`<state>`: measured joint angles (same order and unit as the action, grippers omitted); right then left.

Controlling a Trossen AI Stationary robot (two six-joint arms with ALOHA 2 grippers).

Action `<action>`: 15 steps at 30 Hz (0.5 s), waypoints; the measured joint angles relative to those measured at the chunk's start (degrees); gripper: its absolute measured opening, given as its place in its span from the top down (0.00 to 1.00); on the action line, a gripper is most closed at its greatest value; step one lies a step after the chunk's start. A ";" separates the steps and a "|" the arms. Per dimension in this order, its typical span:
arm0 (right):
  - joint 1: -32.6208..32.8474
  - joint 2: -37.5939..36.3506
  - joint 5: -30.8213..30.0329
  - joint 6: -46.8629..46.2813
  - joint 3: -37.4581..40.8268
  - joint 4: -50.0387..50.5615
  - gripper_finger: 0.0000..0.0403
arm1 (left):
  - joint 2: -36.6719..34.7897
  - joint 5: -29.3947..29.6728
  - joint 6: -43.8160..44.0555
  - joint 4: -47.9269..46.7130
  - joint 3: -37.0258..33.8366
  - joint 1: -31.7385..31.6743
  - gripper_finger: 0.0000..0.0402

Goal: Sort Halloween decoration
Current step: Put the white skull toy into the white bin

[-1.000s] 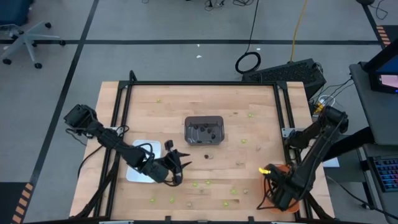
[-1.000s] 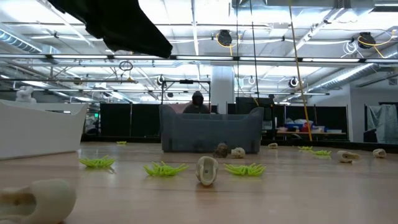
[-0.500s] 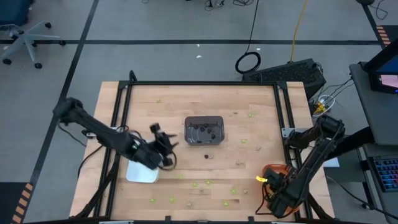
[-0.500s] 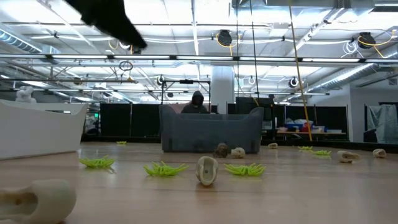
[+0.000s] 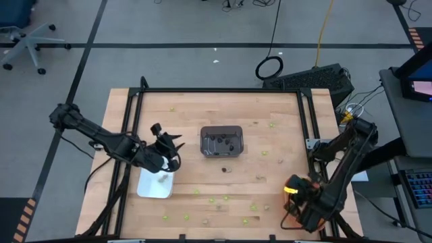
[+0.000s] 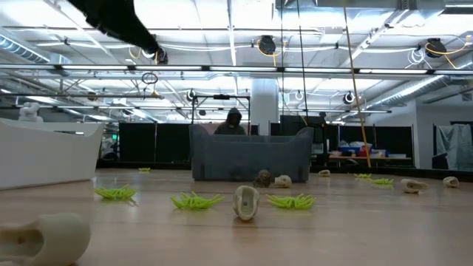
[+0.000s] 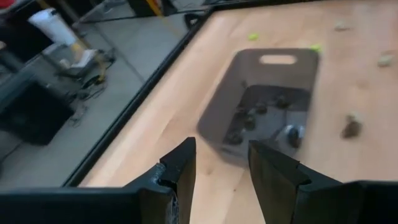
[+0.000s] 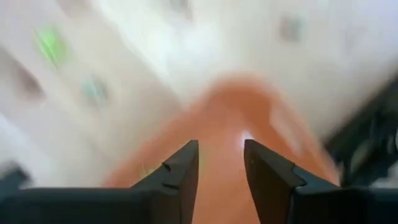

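Observation:
Tiny trinkets lie scattered on the wooden table: lime-green ones point(image 5: 254, 207) point(image 6: 194, 200), pale tan ones point(image 5: 205, 221) point(image 6: 245, 202) and a dark one point(image 5: 225, 169). More dark ones sit inside the dark grey tray point(image 5: 221, 141) point(image 7: 264, 106). A small pale piece point(image 5: 163, 178) lies in the white tray point(image 5: 150, 187). My left gripper point(image 5: 166, 139) point(image 7: 221, 152) hovers open and empty above that tray's far end, facing the grey tray. My right gripper point(image 5: 294, 192) point(image 8: 221, 152) is open over the orange tray point(image 8: 230, 118), which my arm mostly hides in the high view.
A black metal frame point(image 5: 219, 90) borders the table's far, left and right sides. The grey tray stands mid-table, the white tray point(image 6: 48, 151) near the left edge and the orange one at the near right corner. A large tan piece point(image 6: 44, 238) lies close to the low camera.
My left gripper has risen from above the table beside the white tray's near right corner. It has swung toward the far and left edges and now hangs over the tray's far end. My right arm has shifted slightly by the orange tray.

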<state>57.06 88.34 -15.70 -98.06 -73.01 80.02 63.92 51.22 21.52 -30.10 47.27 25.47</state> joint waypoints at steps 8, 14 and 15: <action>-15.00 -1.07 -15.58 17.23 -0.63 1.14 0.73 | 0.00 8.89 2.13 -0.21 -5.39 -0.06 0.64; -31.50 -1.07 -19.54 42.30 -0.63 -4.10 0.73 | 0.02 8.88 2.17 0.01 -6.12 -0.04 0.64; -34.31 -1.07 -20.19 47.09 -0.63 -5.24 0.73 | 0.02 8.88 2.15 0.20 -6.12 -0.04 0.64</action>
<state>22.75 87.26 -35.88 -50.97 -73.65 74.78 63.94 60.10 23.67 -29.90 41.15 25.43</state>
